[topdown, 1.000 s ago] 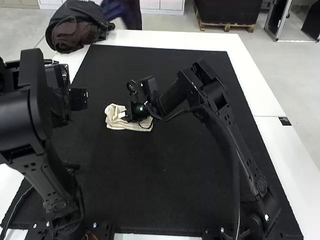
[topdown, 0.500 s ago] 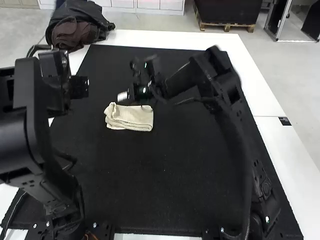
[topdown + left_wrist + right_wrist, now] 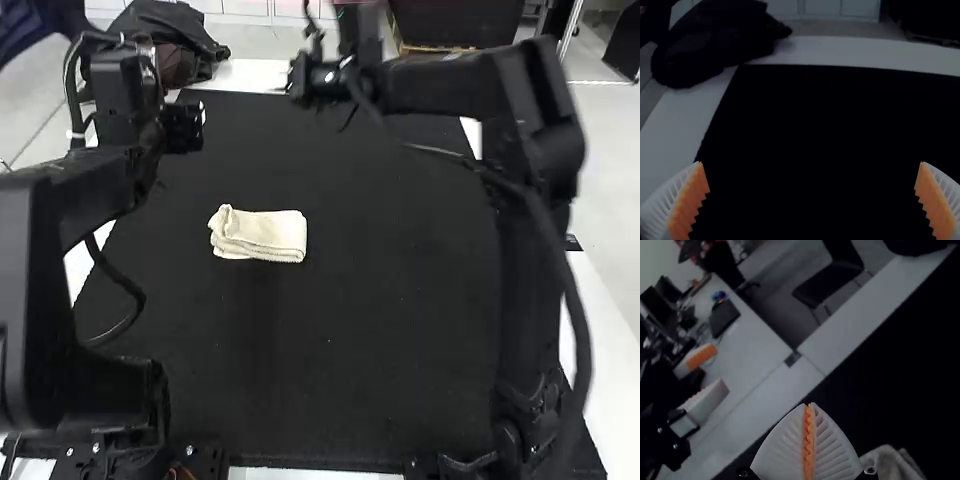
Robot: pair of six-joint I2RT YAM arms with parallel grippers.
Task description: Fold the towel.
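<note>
The cream towel [image 3: 258, 236] lies on the black mat as a small, layered rectangle, with a raised, rumpled corner at its left end. My left gripper [image 3: 186, 126] hangs beyond and left of it; in the left wrist view, the same gripper [image 3: 812, 162] has its fingers wide apart over bare mat. Up beyond the towel is my right gripper [image 3: 300, 80], clear of the cloth. The right wrist view has that gripper [image 3: 809, 405] with its pads pressed together and nothing between them, a part of the towel [image 3: 892, 463] beside it.
A black mat [image 3: 380, 340] covers most of the white table [image 3: 520, 190]. Dark jackets or bags [image 3: 190, 40] lie in a heap at the table's far left corner. In the right wrist view, the left arm's fingers stand off to one side.
The right gripper has lifted off the towel and moved up toward the far edge. The left arm has shifted forward and slightly right. The towel has stayed where it was.
</note>
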